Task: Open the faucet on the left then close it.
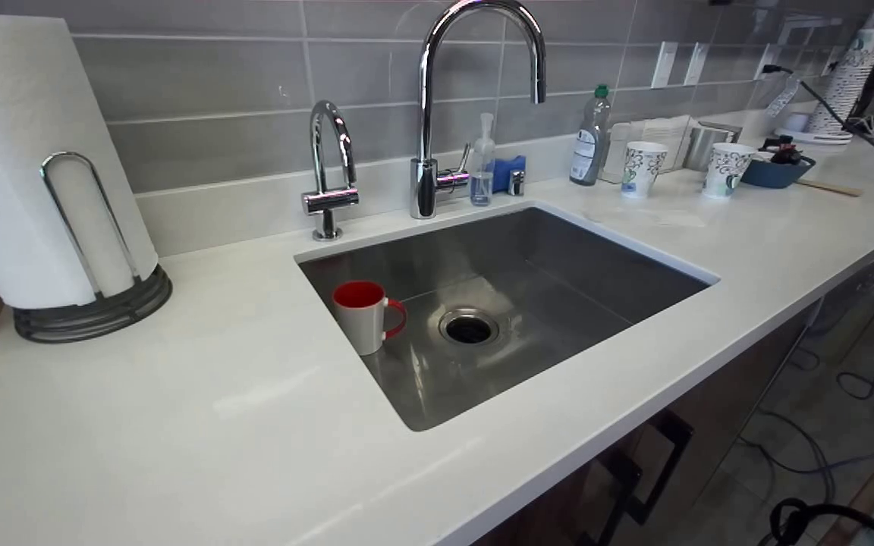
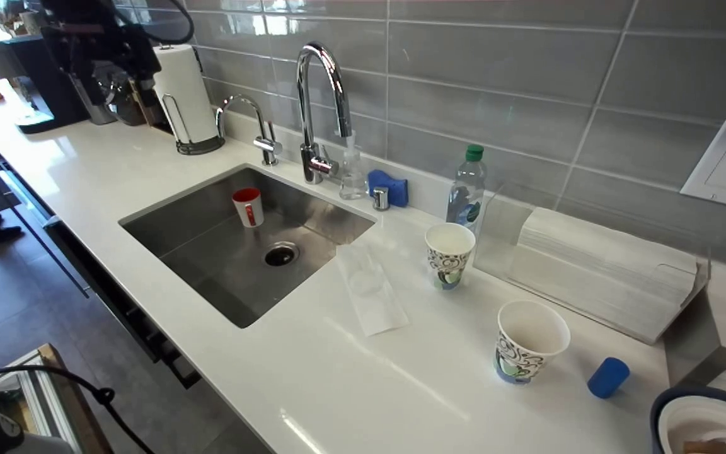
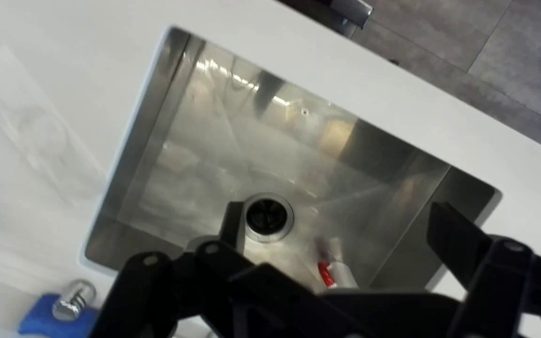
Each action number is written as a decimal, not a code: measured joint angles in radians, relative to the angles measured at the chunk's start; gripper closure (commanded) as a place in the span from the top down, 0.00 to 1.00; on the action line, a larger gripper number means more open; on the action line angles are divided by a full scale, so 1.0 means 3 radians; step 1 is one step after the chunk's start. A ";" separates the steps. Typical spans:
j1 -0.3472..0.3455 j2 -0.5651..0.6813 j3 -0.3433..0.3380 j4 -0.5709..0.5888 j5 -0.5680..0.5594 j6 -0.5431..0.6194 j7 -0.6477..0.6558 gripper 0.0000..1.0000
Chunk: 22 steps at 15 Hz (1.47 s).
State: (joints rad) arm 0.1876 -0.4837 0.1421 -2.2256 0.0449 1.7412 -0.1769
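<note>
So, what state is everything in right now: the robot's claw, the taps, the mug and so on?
Gripper: open, holding nothing
Small faucet: no water seen running
Tall faucet: no water seen running
Mug: upright in the sink; inside bottom hidden
Drain: no stopper seen
Green-capped bottle: upright, cap on
Two single paper cups: upright
Paper towel roll: standing on its holder

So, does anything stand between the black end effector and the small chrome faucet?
Nothing visible stands between the end effector and that faucet; in an exterior view, the white paper towel roll appears partly behind the end effector.
</note>
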 measured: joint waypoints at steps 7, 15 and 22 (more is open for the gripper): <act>0.0091 0.1226 0.0055 0.0620 -0.0098 0.1037 -0.0992 1.00; 0.0108 0.2228 0.0180 0.1471 -0.0208 0.1125 -0.1714 1.00; 0.0122 0.2258 0.0205 0.1511 -0.0395 0.1172 -0.1685 1.00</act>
State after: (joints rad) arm 0.2244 0.1936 0.2035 -1.7723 -0.0735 2.0929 -0.6825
